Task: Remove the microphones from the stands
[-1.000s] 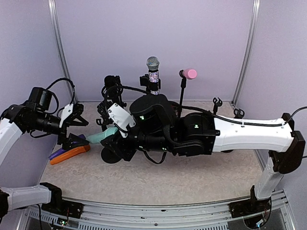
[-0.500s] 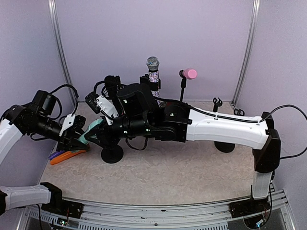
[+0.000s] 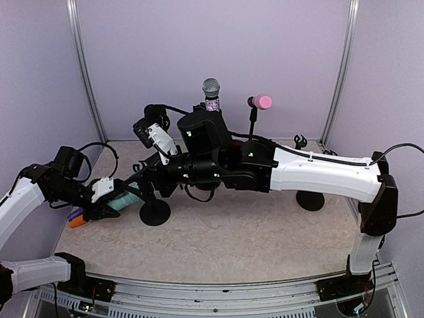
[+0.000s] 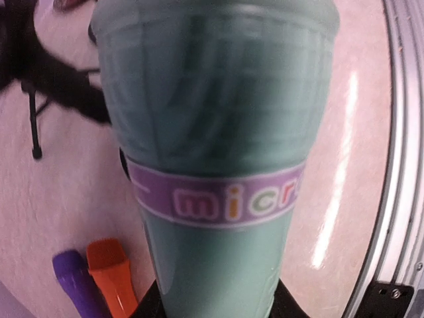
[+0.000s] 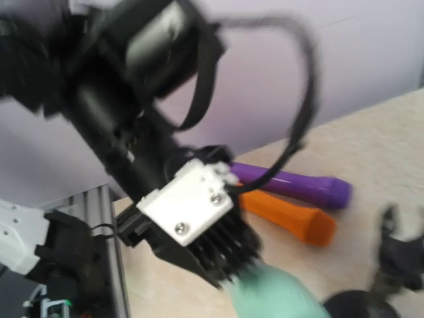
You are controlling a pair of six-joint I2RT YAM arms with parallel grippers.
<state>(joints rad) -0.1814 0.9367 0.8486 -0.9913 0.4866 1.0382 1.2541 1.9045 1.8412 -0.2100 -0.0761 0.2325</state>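
One teal microphone (image 4: 212,132) held, two lying, two upright

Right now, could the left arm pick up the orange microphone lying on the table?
Probably not yet. The orange microphone lies close by, but the left gripper is shut on the teal microphone, so it has no free fingers to take it.
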